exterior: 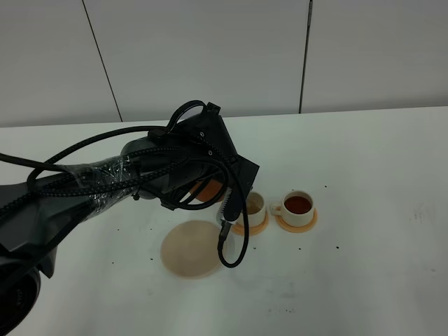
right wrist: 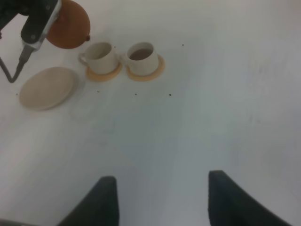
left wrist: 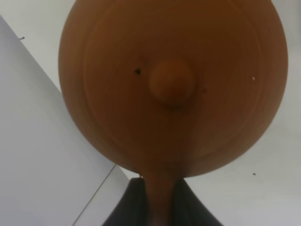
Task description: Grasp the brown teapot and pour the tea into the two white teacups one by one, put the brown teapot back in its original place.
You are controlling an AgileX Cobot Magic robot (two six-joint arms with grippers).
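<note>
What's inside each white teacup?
Far teacup, away from the brown teapot, holds dark reddish tea. Near teacup: left arm covers part of it; contents can't be judged.

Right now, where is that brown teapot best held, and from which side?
Probably the handle, from the side opposite the spout, as the left gripper holds it: the thin handle fits between the fingers; the round brown teapot itself looks too wide.

White table (exterior: 378,161) with pale round trivet (exterior: 190,249) beside two adjacent orange coasters (exterior: 311,221).
</note>
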